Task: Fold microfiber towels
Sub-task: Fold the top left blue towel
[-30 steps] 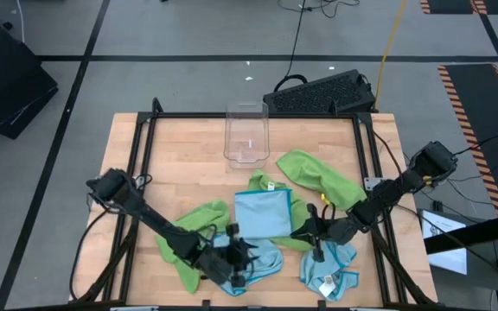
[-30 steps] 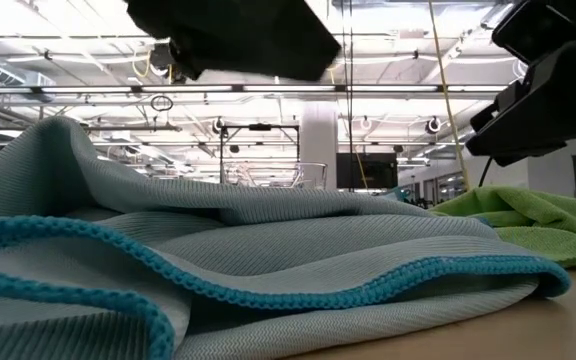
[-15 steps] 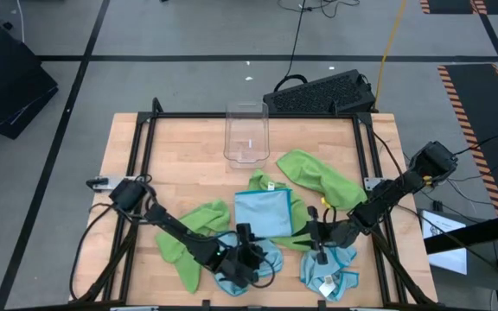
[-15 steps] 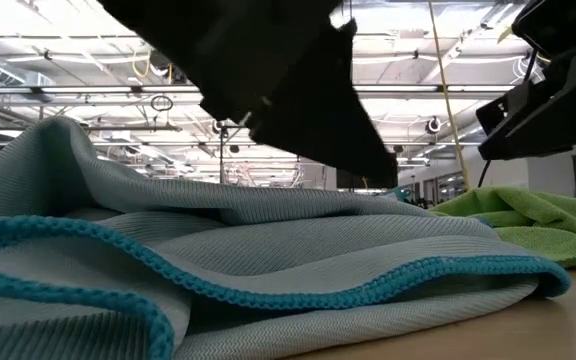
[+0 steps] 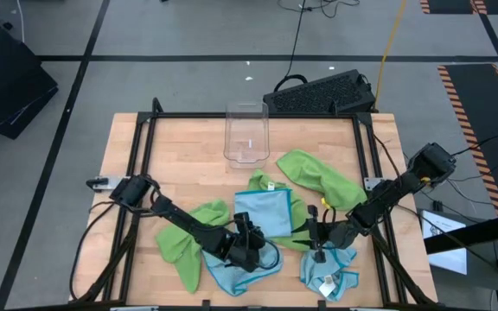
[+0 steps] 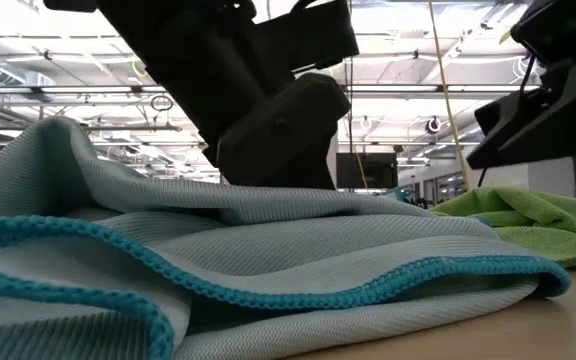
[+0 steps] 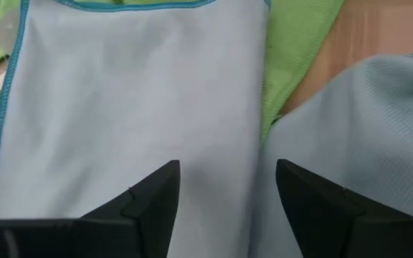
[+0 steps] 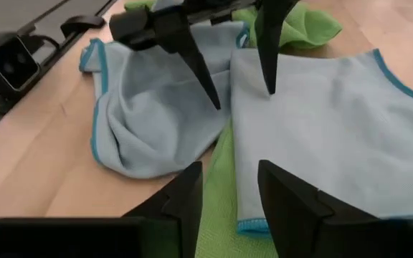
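From above, a flat blue towel (image 5: 263, 213) lies mid-tabletop (image 5: 180, 155) below a clear bin (image 5: 246, 134), with the left gripper (image 5: 251, 245) at its lower-left edge over a crumpled blue towel (image 5: 245, 263), the right gripper (image 5: 316, 235) just right of it, green towels (image 5: 318, 177) around it, and another blue towel (image 5: 327, 272) below the right gripper. Level with the tabletop, the crumpled towel (image 6: 268, 260) fills the foreground under the left gripper (image 6: 278, 130). In the left wrist view, the jaws stand apart and empty over the flat towel (image 7: 127, 107); the right wrist view shows its own jaws parted, holding nothing, by the flat towel's (image 8: 328, 136) edge.
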### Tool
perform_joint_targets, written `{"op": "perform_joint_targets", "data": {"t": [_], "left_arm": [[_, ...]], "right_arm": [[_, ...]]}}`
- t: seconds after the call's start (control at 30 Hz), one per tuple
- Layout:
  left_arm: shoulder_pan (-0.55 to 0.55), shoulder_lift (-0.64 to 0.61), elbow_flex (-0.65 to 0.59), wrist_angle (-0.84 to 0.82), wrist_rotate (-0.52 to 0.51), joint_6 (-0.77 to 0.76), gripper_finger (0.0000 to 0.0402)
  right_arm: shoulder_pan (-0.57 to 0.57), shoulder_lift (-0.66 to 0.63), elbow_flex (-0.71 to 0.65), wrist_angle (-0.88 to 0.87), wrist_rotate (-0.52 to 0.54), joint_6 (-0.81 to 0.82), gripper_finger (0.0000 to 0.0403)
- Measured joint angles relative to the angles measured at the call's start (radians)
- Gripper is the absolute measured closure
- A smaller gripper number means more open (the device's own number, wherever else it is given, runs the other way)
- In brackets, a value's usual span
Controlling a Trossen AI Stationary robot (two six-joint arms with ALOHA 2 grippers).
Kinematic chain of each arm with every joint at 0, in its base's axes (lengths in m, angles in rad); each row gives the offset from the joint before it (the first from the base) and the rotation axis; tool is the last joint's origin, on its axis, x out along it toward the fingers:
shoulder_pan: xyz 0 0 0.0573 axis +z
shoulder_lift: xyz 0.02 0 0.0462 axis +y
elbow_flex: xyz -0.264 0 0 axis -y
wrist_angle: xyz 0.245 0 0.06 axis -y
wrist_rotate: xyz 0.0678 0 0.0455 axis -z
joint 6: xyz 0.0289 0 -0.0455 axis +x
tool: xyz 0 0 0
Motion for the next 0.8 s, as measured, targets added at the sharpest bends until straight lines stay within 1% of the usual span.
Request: {"op": "perform_joint_targets", "data": {"t": [0.23,0.37,0.47,0.63,0.8], "left_arm": [[-0.002,0.000,0.000,-0.071,-0.019,-0.009,0.0167],[-0.007,0.000,0.000,-0.104,-0.030,-0.013,0.0176],[-0.007,0.000,0.000,-0.126,-0.029,-0.043,0.0202],[-0.006,0.000,0.000,-0.133,-0.004,-0.067,0.0265],[-0.011,0.000,0.000,-0.142,0.007,-0.075,0.0315]], "right_arm": [[0.000,0.064,0.000,0.028,-0.001,0.032,0.0273],[0.000,0.102,0.001,0.065,0.000,-0.001,0.0273],[0.000,0.142,0.020,0.079,0.000,-0.043,0.0271],[-0.002,0.224,0.081,0.073,0.002,-0.108,0.0255],[0.004,0.258,0.099,0.068,0.087,-0.144,0.0230]]}}
